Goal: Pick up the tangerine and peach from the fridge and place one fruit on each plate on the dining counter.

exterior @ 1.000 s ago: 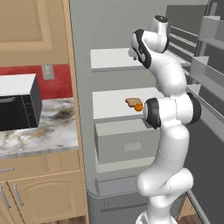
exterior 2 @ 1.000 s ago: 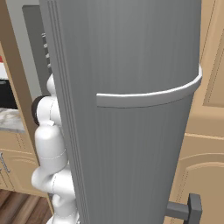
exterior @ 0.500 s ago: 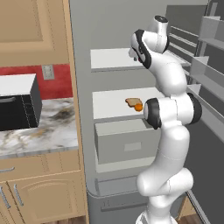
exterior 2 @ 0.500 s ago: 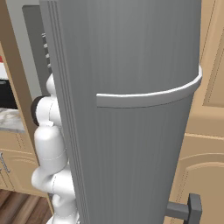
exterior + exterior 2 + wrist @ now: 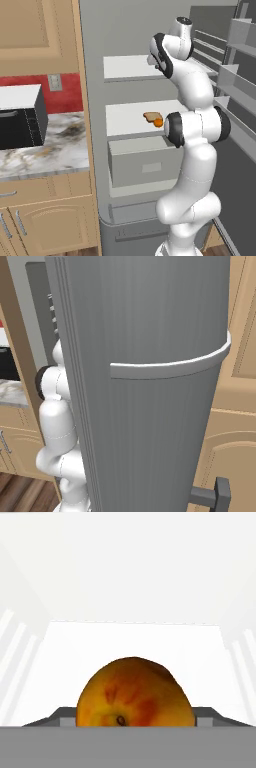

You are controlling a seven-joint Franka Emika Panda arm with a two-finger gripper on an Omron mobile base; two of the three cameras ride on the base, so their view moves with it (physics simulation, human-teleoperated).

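The peach (image 5: 134, 694), orange-red with darker blotches, sits very close in the hand view on a white fridge shelf (image 5: 135, 639). My gripper (image 5: 134, 718) has a grey fingertip against each side of the peach and looks shut on it. In the left base view my arm reaches in over the upper shelf (image 5: 125, 67) of the grey fridge (image 5: 95, 50), and the hand itself is hidden behind the wrist. The tangerine (image 5: 158, 121), a small plain orange ball, lies on the middle shelf beside a flat brown piece (image 5: 149, 116).
A pale grey drawer (image 5: 142, 162) sits under the middle shelf. The open fridge door (image 5: 150, 331) stands to the right with grey racks (image 5: 235, 80). A black microwave (image 5: 20, 117) rests on the marbled worktop (image 5: 45, 152) left of the fridge, above tan cupboards (image 5: 45, 220).
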